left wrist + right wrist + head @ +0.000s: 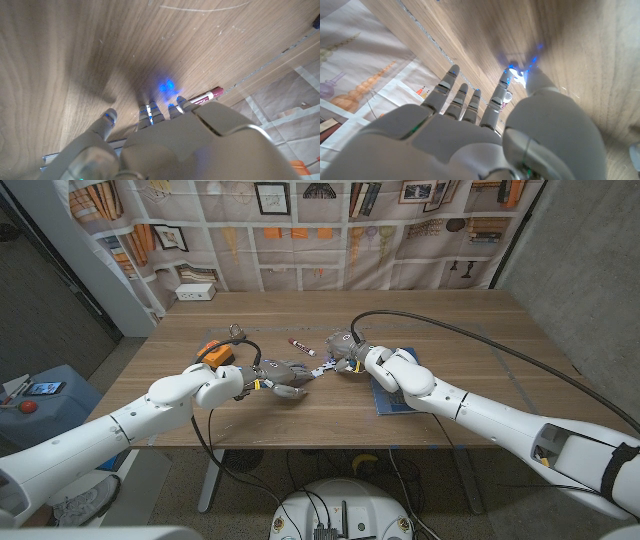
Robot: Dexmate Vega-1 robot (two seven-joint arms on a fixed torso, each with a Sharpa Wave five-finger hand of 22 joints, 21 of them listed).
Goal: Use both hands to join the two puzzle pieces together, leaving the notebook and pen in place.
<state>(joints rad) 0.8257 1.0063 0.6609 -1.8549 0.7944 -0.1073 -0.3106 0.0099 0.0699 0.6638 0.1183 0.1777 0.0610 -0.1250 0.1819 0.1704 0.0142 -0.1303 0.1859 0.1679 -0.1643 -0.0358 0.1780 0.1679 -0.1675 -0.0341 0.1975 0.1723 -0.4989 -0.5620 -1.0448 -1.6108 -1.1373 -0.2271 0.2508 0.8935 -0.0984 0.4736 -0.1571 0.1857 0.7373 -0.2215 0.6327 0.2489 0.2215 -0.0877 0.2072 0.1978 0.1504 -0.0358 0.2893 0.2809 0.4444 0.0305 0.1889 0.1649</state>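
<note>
One orange box can be made out on the wooden table [450, 320], lying at the table's left side just beyond the robot's left arm and partly hidden by it. There is one blue notebook [384, 398], lying flat under the right forearm, and one pen with a dark red cap [298, 342], lying alone on the bare wood a little farther back, between the two hands. Two white arms reach in from the near corners and meet near the middle of the table. The grey left hand [283, 375] stretches toward the centre with its back up, fingertips pointing at the right hand; in the left wrist view its fingers [150, 111] extend over the wood, the pen [207, 95] just past them, and whether it holds anything cannot be told. The grey right hand [340, 352] sits just beside the left fingertips; the right wrist view shows its fingers [462, 97] straight and spread, with something white most likely in its grasp.
</note>
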